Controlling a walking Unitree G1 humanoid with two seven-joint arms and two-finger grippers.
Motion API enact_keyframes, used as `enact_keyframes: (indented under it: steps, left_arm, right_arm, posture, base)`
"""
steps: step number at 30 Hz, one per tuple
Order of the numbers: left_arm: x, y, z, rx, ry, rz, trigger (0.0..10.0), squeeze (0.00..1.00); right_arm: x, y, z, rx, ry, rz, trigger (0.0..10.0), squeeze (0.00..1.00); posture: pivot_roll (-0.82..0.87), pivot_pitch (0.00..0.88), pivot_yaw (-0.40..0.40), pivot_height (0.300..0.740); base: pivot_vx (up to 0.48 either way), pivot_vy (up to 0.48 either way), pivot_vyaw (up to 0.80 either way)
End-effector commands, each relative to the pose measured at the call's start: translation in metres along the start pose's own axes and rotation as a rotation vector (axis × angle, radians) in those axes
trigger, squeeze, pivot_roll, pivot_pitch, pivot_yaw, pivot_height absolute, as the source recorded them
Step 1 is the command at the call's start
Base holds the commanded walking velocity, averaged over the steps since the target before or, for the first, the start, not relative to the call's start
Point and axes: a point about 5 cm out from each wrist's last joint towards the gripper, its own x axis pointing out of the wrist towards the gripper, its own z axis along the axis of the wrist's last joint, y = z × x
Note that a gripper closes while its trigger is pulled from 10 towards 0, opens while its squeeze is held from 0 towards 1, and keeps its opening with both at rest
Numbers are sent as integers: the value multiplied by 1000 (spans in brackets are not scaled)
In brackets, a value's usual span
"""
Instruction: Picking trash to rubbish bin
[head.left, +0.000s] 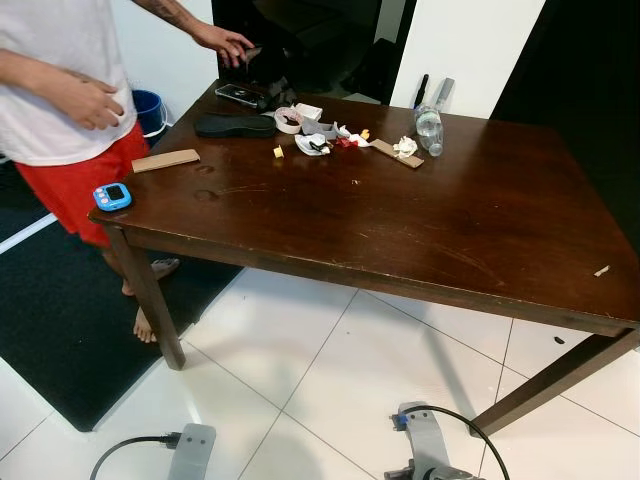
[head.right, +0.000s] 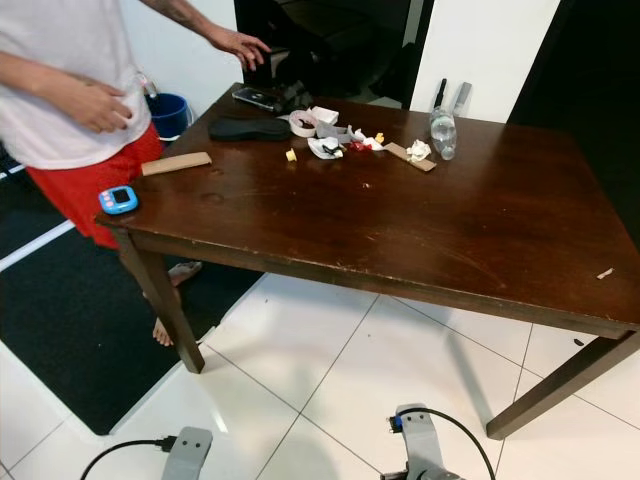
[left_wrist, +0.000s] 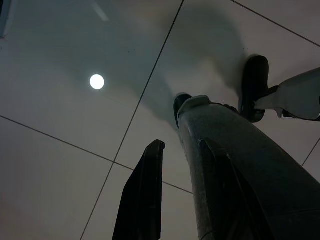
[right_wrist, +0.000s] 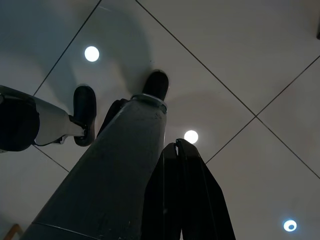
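Hanging idle over white floor tiles (left_wrist: 60, 165), both arms. Left gripper (left_wrist: 172, 200) seen in its wrist view with 1 black finger (left_wrist: 142, 195) plainly visible, the other lost against the robot's grey leg (left_wrist: 235, 170); cannot tell whether parted or closed. Right gripper (right_wrist: 182, 195) with its 2 fingers pressed together, clenched on nothing, beside the other grey leg (right_wrist: 110, 175) and above ceiling-light reflections on the tile.

Standing ahead, a dark wooden table (head.left: 420, 220). Clustered at its far side, the trash: crumpled white scraps (head.left: 313, 144) with red bits (head.left: 346, 142), a crumpled white wad (head.left: 405, 147) lying on a strip of cardboard (head.left: 398, 154), a small yellow piece (head.left: 278, 152) just apart. Near these, a roll of tape (head.left: 288, 120), a black flat sole-like item (head.left: 235, 125), a clear plastic bottle (head.left: 429, 128) lying down. Toward the table's left edge, a second cardboard strip (head.left: 166, 160) and a small blue timer (head.left: 112, 196) at the corner.

At the left end, a person in white shirt and red shorts, 1 hand (head.left: 225, 42) reaching over the far corner. Behind, on the floor, a blue bucket (head.left: 150, 108).
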Motion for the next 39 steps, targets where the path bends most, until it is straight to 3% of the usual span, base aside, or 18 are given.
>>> enact_keyframes:
  steps: [1,39]
  left_arm:
    - [0,-5,-8,3,32,-15,10000,0]
    - [0,-5,-8,-5,25,-3,10000,0]
  right_arm:
    - [0,-1,-1,13,5,-1,10000,0]
    - [0,-1,2,36,-13,3,10000,0]
  posture:
    - [80,43,-53,740]
    - [75,48,-53,740]
  base:
    - [0,0,0]
    - [0,0,0]
